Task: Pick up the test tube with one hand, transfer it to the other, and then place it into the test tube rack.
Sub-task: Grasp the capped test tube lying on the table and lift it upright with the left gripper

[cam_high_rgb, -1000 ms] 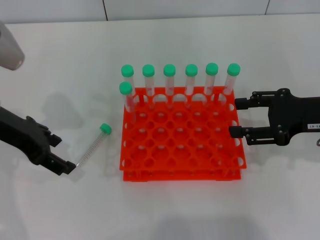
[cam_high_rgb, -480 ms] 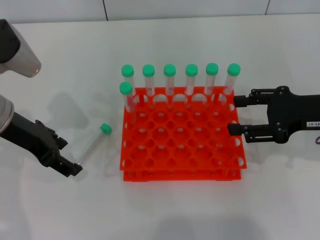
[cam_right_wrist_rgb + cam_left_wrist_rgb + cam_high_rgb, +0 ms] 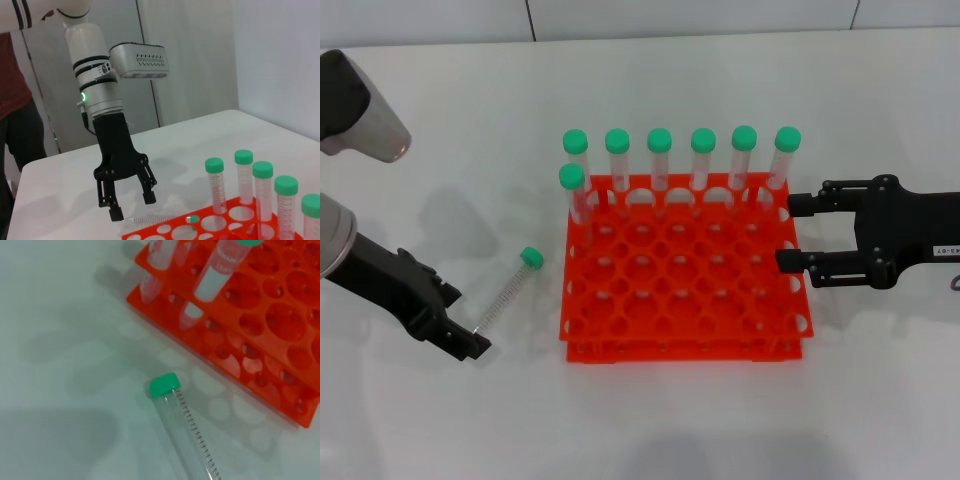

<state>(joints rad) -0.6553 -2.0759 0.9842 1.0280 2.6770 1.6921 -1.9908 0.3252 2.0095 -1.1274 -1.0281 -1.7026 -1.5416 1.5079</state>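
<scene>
This looks like a lab or robot test room. A plain white desk (image 3: pixel 650 430) fills the head view, and at its centre stands an orange-red rack (image 3: pixel 682 300) with capped, graduated tubes (image 3: pixel 659 165) upright along its far row. The right wrist view shows bare pale walls (image 3: pixel 280 55) at the right and grey panels (image 3: pixel 185 60) behind.

Head view looks steeply down on the test tube rack (image 3: pixel 685 270). Left wrist view sits close beside its corner; right wrist view faces across it.
</scene>
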